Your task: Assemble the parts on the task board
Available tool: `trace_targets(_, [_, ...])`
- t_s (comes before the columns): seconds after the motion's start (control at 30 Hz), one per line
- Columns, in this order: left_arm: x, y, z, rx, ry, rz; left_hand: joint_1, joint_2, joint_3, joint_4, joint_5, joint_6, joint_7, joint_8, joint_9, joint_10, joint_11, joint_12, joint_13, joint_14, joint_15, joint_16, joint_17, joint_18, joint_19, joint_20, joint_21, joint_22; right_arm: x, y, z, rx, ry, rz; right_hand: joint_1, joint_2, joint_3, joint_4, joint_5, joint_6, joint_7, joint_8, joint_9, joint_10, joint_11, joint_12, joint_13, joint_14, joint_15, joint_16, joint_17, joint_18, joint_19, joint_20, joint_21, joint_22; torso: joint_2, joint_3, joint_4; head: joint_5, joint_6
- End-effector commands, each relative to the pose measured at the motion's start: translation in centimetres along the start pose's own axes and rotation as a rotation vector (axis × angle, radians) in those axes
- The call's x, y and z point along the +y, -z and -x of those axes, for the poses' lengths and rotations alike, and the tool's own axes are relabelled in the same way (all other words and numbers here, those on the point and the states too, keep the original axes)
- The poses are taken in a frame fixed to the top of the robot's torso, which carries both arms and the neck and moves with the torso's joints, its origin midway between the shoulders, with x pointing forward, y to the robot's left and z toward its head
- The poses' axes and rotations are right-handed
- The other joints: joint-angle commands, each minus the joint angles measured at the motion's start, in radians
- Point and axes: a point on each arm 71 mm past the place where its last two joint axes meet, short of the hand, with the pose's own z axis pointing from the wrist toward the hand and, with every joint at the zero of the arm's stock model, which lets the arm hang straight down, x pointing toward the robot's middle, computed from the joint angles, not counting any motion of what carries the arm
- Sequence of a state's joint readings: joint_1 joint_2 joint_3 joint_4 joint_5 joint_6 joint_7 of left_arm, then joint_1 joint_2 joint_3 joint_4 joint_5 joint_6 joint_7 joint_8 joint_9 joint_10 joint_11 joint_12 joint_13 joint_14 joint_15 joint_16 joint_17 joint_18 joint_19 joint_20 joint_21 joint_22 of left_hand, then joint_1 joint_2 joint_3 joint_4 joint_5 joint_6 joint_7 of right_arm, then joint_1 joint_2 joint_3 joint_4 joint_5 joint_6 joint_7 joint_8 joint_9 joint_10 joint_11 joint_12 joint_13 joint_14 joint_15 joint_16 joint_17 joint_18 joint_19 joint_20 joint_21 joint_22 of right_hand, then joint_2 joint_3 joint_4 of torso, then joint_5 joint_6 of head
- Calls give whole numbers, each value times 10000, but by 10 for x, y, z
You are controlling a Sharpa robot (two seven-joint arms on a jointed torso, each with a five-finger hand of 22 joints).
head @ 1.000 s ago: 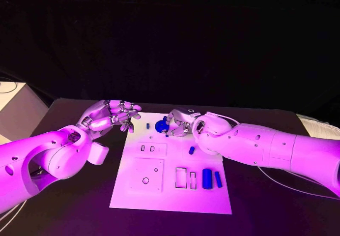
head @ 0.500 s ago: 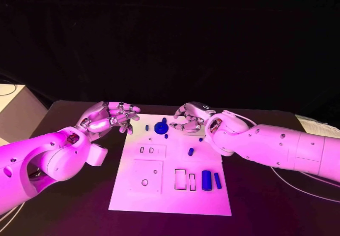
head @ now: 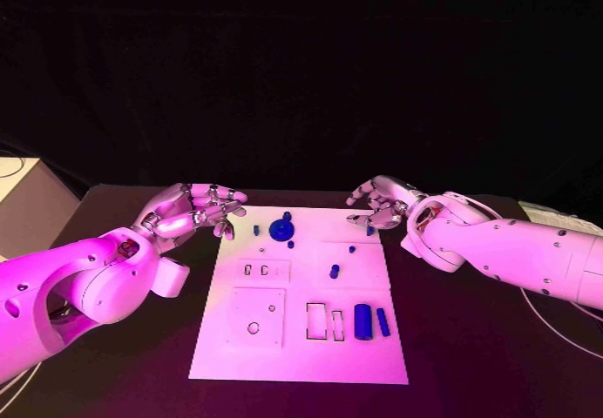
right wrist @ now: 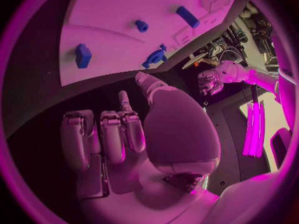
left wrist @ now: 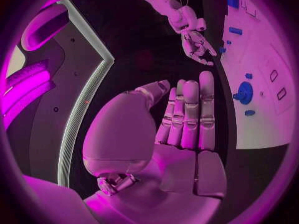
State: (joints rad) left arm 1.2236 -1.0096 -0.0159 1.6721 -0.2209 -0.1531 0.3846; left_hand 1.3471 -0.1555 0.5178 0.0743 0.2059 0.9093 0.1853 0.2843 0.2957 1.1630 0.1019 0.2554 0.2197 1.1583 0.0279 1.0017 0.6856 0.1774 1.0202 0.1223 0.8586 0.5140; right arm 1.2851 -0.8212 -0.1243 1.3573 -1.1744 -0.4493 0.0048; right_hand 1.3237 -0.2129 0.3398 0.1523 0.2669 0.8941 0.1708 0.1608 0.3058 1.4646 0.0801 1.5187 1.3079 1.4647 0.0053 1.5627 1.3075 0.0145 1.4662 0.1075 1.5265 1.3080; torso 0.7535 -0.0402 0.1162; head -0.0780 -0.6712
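The task board (head: 301, 348) is lying flat in the middle of the black table (head: 465, 348), its long axis running away from the robot. On its near right part a blue cylinder (head: 363, 320) and a thinner blue bar (head: 383, 321) are lying side by side, just apart, both pointing lengthwise along the board. Just left of them two narrow rectangular slots (head: 328, 323) are showing their long axes the same way. A small blue peg (head: 335, 271) is sitting near the board's middle, tilted slightly, and a smaller blue piece (head: 350, 249) is sitting beyond it. Toward the far left of the board a round blue knob (head: 281, 230) is standing, with tiny blue pieces close around it.

The left hand (head: 191, 209) is hovering over the table just off the board's far left corner, its fingers curling inward and grasping nothing. In the left wrist view that hand (left wrist: 181, 119) is showing its fingers side by side, nothing between them, with the knob (left wrist: 243, 92) beyond them on the board.

The right hand (head: 382, 205) is hanging over the board's far right corner, palm down, fingers loosely bent and apart, holding nothing. In the right wrist view its fingers (right wrist: 106, 134) are reaching out over dark table, apart from the board (right wrist: 106, 15).
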Motion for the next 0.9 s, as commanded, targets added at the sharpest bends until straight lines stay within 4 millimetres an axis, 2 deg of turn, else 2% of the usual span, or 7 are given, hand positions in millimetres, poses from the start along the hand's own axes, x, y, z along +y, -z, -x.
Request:
trace_targets(0.03, [-1, -1, -2, 206, -12, -131, -4, 35, 27, -63, -29, -81, -15, 31, 13, -100, -1, 39, 10, -75, 2, -50, -23, 48, -81, -7, 14, 7, -4, 3, 3, 320, -149, 627, 148, -54, 14, -107, -46, -88, 38, -82, -20, 490, 93, -51, 2088, 987, 81, -21, 2347, 10, 741, 77, -48, 2111, 10, 8, 7, -75, -7])
trace_targets(0.1, [-1, -1, -2, 221, -22, -136, -7, 35, 28, -64, -30, -83, -13, 31, 16, -108, 1, 39, 11, -87, 4, -61, -29, 48, -93, -4, 12, 7, -10, 6, 6, 297, -83, 628, 197, -125, -18, -161, -64, -152, 56, -142, -35, 476, 110, -65, 2074, 992, 94, -16, 2364, 9, 741, 88, -48, 2112, 2, -13, 17, -97, -20])
trace_targets(0.33, [-1, -2, -2, 253, -42, -143, -9, 31, 30, -70, -31, -91, -10, 29, 19, -125, 5, 37, 12, -105, 8, -81, -41, 49, -115, 0, 9, 6, -25, 13, 12, 327, 96, 480, 210, -225, -324, -167, -67, -362, 124, -337, -81, 416, 172, -124, 2019, 1003, 149, 1, 2410, 8, 742, 133, -48, 2118, -3, -17, -2, -133, -65])
trace_targets(0.47, [0, -3, -2, 266, -42, -147, -9, 31, 30, -70, -31, -91, -10, 29, 19, -125, 5, 37, 12, -105, 8, -81, -41, 49, -115, 0, 9, 6, -32, 16, 11, 402, 196, 332, 431, -70, -1116, -69, -1, -610, 222, -587, -174, 369, 266, -165, 1978, 1009, 235, 10, 2437, 8, 742, 215, -52, 2122, -8, -33, -2, -163, -72])
trace_targets(0.57, [0, -3, -2, 276, -40, -147, -9, 31, 30, -70, -31, -91, -10, 29, 19, -125, 5, 37, 12, -105, 8, -81, -41, 49, -115, 0, 9, 6, -37, 17, 7, 487, 218, 217, 876, 197, -2165, 225, 21, -694, 285, -757, -279, 340, 316, -183, 1955, 1012, 286, 15, 2452, 7, 746, 277, -49, 2133, -13, -28, 5, -192, -89])
trace_targets(0.7, [0, -3, -2, 274, -44, -144, -9, 31, 30, -70, -31, -91, -10, 29, 19, -125, 5, 37, 12, -105, 8, -81, -41, 49, -115, 0, 9, 6, -40, 18, 1, 583, 219, 86, 1279, 309, -2903, 676, 36, -988, 321, -901, -441, 310, 360, -203, 1928, 1011, 322, 13, 2449, 11, 739, 306, -65, 2125, -11, -29, 39, -236, -130])
trace_targets(0.9, [1, -3, -1, 261, -55, -137, -10, 29, 32, -75, -31, -96, -7, 27, 22, -138, 9, 36, 13, -113, 11, -91, -49, 50, -127, 3, 10, 7, -46, 19, -5, 680, 279, -176, 1568, 340, -3245, 1071, 46, -946, 329, -916, -475, 396, 369, -115, 2007, 1025, 331, 32, 2501, -2, 766, 318, -23, 2171, -25, -42, 39, -230, -196])
